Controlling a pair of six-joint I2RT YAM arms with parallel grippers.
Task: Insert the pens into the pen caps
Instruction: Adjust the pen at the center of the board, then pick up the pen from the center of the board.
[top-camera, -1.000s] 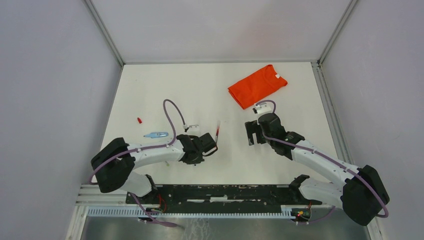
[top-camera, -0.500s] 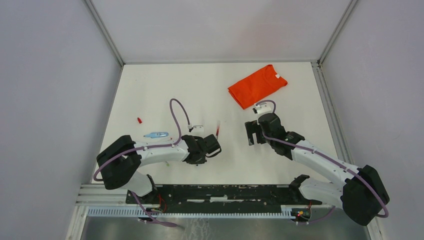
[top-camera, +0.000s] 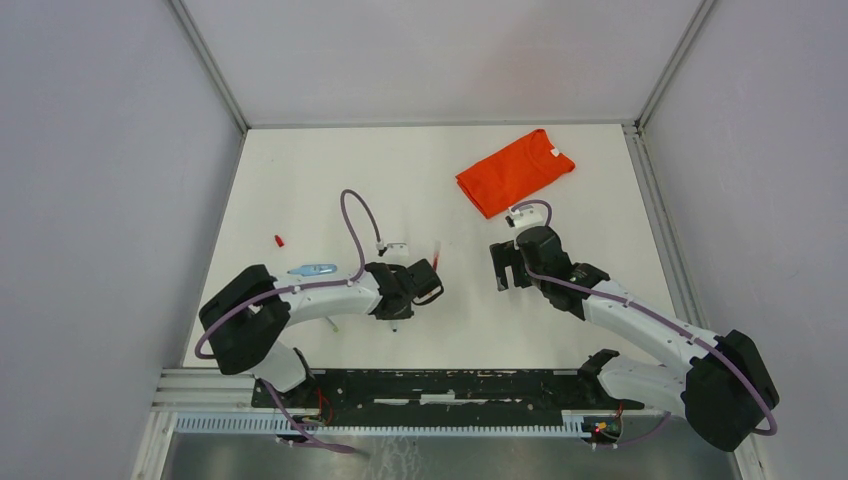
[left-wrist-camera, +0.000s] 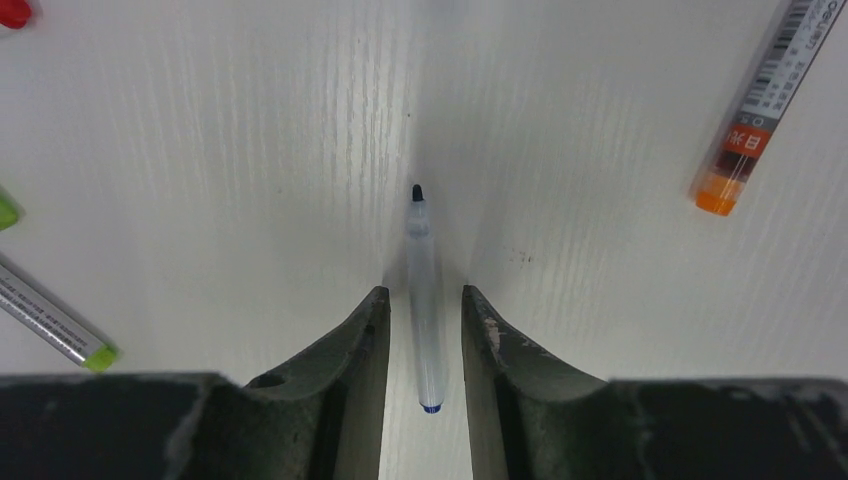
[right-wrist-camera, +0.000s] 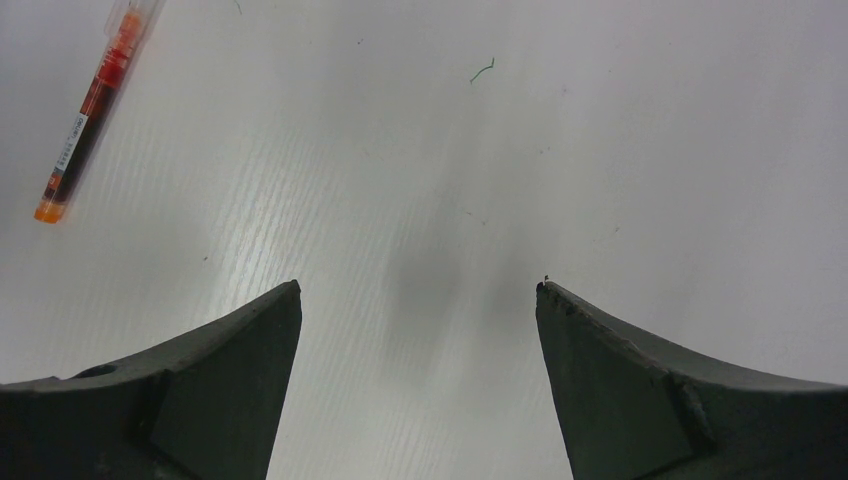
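Blue-ended pen (left-wrist-camera: 425, 300) lies flat on the white desk (top-camera: 330, 180), right between the two fingers (left-wrist-camera: 365, 345) of the left tool (top-camera: 428, 283). In the left wrist view its long axis runs straight up and down the picture. The dark writing tip points away from the tool and the blue tail end sits back between the fingers. The tip is bare, with no cap on it. The left tool's jaws stand narrowly parted, with a thin strip of desk showing on each side of the barrel, so nothing is gripped.

Up at the right of that view an orange-ended pen (left-wrist-camera: 760, 110) lies on a slant, its orange end nearest the tool and its barcoded barrel running off the top edge. At the left edge a green-ended pen (left-wrist-camera: 55, 325) slants the other way, green end low and inward.

From above, a red pen cap (top-camera: 279, 241) sits alone well to the left of the left tool. A folded orange shirt (top-camera: 515, 170) lies at the far right of the desk.

The right tool (top-camera: 505, 265) hangs with its jaws spread wide over bare desk, holding nothing. Its own view shows a reddish pen (right-wrist-camera: 90, 110) at the upper left, on a diagonal with the orange end lowest. I cannot tell whether it is the orange-ended one.
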